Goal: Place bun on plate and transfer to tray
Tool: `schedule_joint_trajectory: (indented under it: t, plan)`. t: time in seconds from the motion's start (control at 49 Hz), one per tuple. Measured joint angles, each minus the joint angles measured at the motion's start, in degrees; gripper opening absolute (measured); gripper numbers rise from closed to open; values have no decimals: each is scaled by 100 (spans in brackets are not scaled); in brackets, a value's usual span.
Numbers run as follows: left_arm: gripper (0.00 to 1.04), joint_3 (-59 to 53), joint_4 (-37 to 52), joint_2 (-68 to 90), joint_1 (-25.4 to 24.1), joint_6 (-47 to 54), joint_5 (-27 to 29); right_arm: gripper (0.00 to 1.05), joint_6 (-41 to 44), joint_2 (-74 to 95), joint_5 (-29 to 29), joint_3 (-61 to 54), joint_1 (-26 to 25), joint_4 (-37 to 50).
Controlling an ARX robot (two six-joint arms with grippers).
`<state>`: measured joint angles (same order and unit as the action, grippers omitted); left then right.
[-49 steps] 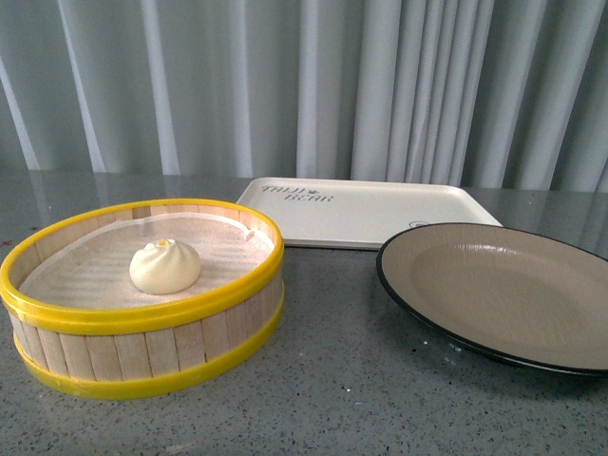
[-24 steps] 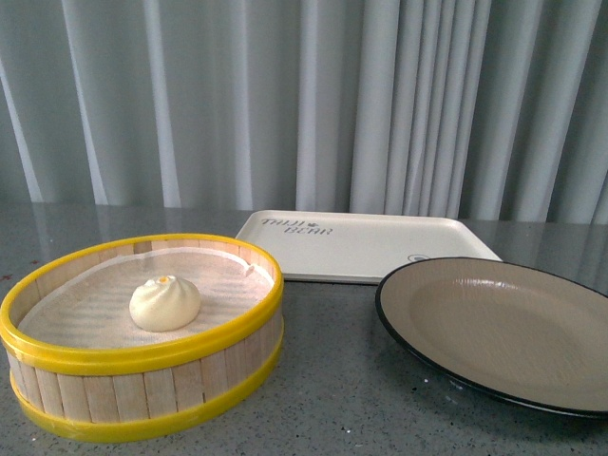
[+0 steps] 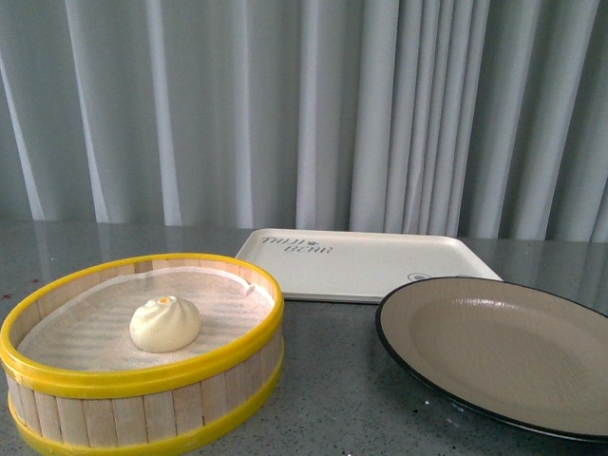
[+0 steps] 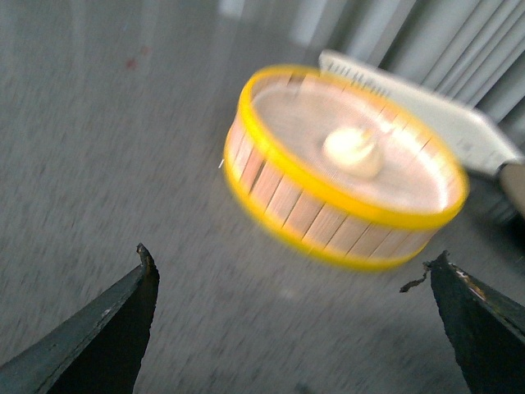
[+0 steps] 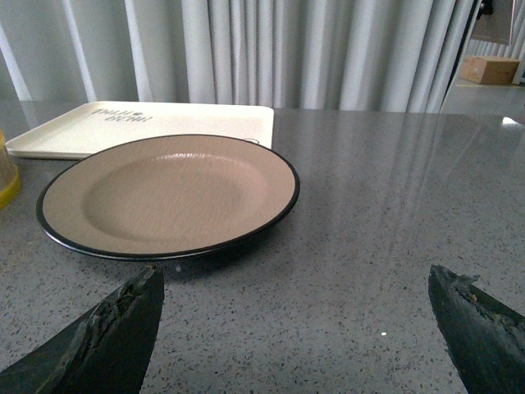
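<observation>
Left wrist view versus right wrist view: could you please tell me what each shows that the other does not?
Only the left wrist view shows the bun, sitting in the steamer basket, and the open left gripper. Only the right wrist view shows the plate's empty inside and the open right gripper. Both show the tray and the grey table.

Pale grey-white curtains (image 3: pixel 380 114) hung in vertical folds across the whole back, w/ soft, even light on them. Below ran a grey speckled tabletop (image 3: pixel 332 389), glossy enough to mirror the folds near its far edge. In the right wrist view, a gap beside the curtains showed a brown cardboard box (image 5: pixel 490 70) in a brighter area beyond.
</observation>
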<state>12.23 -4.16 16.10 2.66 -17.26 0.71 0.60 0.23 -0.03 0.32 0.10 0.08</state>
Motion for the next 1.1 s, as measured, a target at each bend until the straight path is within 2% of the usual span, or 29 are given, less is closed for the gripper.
schedule_joint_trajectory:
  t: [0.143,0.367,0.592,0.816,1.102]
  plan:
    - [98,925,914,1390,50,81,-286,96,0,0,-2,0,0,0]
    - [98,2535,931,3552,778,907,-374,96,0,-2,-2,0,0,0]
    - [98,4072,107,5132,1333,1602,260,96,0,-2,-2,0,0,0]
    - [98,4850,-463,6076,1473,1926,710,96,0,-2,-2,0,0,0]
    - [98,5401,-1049,6909,1591,1563,619,96,0,-2,-2,0,0,0]
